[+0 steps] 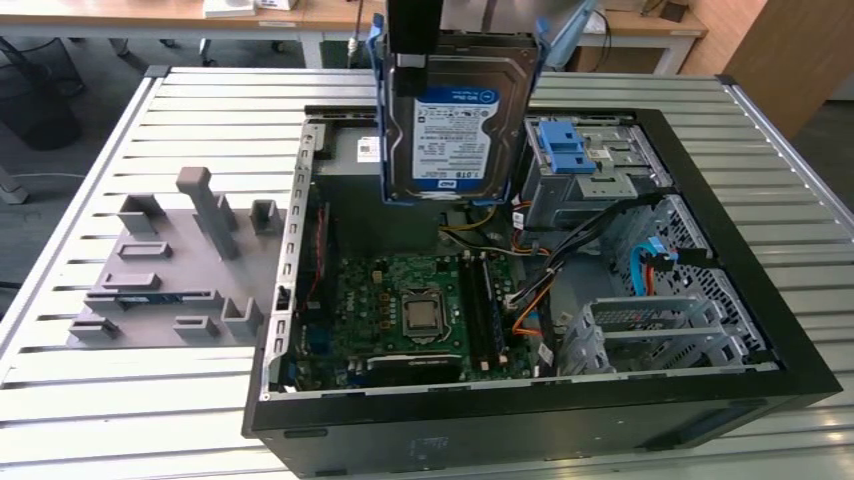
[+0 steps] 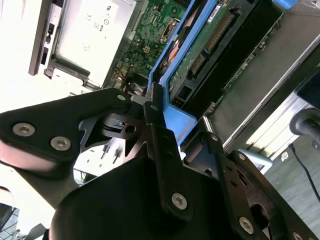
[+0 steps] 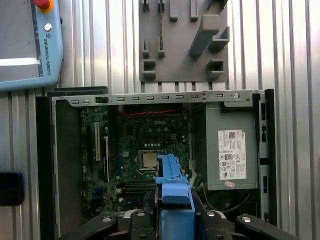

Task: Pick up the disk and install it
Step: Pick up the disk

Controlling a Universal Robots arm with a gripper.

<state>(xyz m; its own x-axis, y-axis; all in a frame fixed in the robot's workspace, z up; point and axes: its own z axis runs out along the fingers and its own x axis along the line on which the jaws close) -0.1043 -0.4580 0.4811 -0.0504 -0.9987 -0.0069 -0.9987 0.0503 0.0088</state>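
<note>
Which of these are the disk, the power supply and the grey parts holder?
disk (image 1: 454, 135), exterior view, on its label.
power supply (image 3: 232, 161), first wrist view, on its white sticker.
parts holder (image 3: 182, 50), first wrist view, on its flat base.

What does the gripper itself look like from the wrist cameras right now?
In both wrist views the gripper is matte black, built of flat, round-ended linkage plates joined by silver screw heads; its fingers are narrow black bars.

Slatted metal table (image 1: 134, 150), wooden desks (image 1: 134, 12) behind, grey floor (image 1: 54, 240).
</note>
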